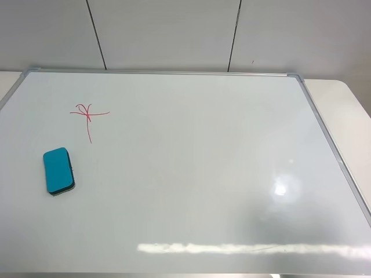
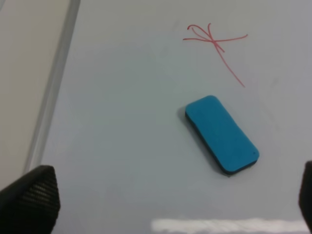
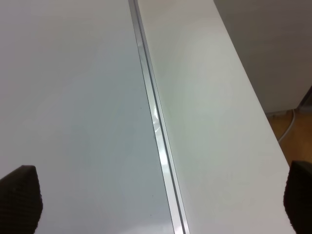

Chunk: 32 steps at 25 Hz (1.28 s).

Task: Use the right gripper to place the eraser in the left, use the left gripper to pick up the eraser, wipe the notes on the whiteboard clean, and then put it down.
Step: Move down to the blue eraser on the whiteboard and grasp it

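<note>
While the eraser (image 1: 58, 170) lies flat on the whiteboard (image 1: 197, 185) at the left of the high view, a little below mid-height, its teal face is up and a thin dark base shows along its lower edge. The notes (image 1: 88, 114), a red cross-like scribble with a tail running down, sit in the upper left of that view, just above and slightly right of the eraser, near it but not touching. In the left wrist view the left gripper (image 2: 168, 200) hangs over the board with its two black fingertips (image 2: 30, 199) spread wide and nothing between them; the eraser (image 2: 222, 134) lies ahead of the jaws, clear of both tips, with the notes (image 2: 214, 41) beyond it. In the right wrist view the right gripper (image 3: 160, 200) is likewise spread and empty, hanging over the board's silver frame (image 3: 156, 122), with glossy board on one side of the frame and the bare white table (image 3: 209, 122) on the other. In the high view the table (image 1: 348, 110) shows past the board's right edge, and a pale panelled wall (image 1: 174, 35) fills the top of the frame.
</note>
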### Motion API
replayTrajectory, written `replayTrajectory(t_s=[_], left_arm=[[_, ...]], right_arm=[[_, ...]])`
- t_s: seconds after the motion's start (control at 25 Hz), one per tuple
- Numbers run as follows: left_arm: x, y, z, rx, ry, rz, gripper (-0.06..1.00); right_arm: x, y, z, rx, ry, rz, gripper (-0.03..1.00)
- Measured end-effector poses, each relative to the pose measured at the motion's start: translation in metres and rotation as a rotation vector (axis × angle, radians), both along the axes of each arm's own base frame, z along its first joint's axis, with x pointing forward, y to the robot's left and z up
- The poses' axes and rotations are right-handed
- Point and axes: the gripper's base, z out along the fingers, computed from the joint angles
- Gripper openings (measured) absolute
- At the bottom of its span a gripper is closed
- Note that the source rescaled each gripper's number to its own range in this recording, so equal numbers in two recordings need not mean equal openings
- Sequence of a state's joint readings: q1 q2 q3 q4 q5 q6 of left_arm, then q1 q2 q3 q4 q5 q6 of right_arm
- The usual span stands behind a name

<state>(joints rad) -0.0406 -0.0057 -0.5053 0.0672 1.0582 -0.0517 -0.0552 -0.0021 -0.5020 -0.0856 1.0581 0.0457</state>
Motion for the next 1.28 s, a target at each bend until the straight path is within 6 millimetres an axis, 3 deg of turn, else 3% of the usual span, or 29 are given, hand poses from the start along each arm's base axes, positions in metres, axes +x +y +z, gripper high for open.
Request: replayTrajectory(t_s=[0.24,0.44,0.72,1.04,1.28], left_arm=[[0.001,0.001,0.002,0.015,-0.005,0.011,1.00],[0.017,0.001,0.027,0.024,-0.029,0.011,1.00],[0.074,-0.001,0.038,0.016,0.211,0.023,1.00],[0.152,-0.009,0.019,-0.055,0.531,0.020,1.00],[0.197,-0.014,-0.003,-0.159,0.690,0.095,1.00]], right_arm=[[0.000,0.000,0.000,0.000,0.000,0.000,1.00],[0.000,0.000,0.000,0.000,0.000,0.000,1.00],[0.000,0.000,0.000,0.000,0.000,0.000,1.00],[0.000,0.000,0.000,0.000,0.000,0.000,1.00],[0.000,0.000,0.000,0.000,0.000,0.000,1.00]])
